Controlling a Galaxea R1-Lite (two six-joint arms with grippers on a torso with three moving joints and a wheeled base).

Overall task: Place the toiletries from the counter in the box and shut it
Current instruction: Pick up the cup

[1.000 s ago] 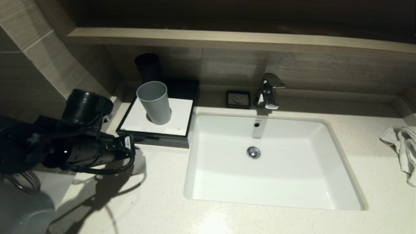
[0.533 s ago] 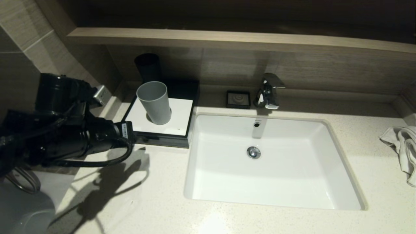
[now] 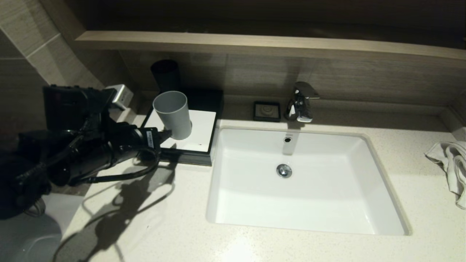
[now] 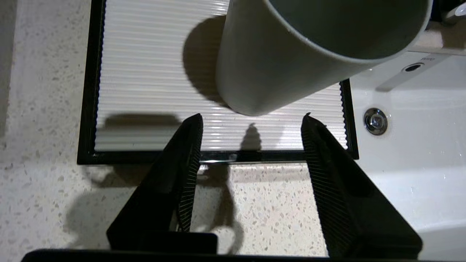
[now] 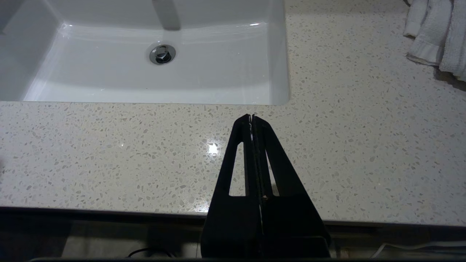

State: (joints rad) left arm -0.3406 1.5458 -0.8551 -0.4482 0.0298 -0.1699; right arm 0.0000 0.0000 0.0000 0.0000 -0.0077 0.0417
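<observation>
The box [image 3: 198, 131], low and black with a white ribbed top [image 4: 145, 72], stands on the counter [image 3: 174, 218] left of the sink. A grey cup [image 3: 173, 114] stands upright on its top panel. My left gripper [image 3: 164, 139] is open at the box's front left edge, its fingertips [image 4: 194, 127] reaching just over the front rim with nothing between them. The cup [image 4: 276, 65] is just beyond the tips, apart from them. No toiletries show in any view. My right gripper [image 5: 251, 117] is shut and empty above the counter's front strip [image 5: 109, 145].
The white sink basin [image 3: 233, 203] fills the middle, with the chrome faucet [image 3: 300, 102] behind it. A small black soap dish [image 3: 267, 111] lies beside the faucet. A black cup [image 3: 165, 74] stands behind the box. A white towel [image 3: 451, 163] lies at the far right.
My left arm has swung up and forward from the counter's left edge to the box front. Its gripper has gone from shut to open. The right arm has not moved.
</observation>
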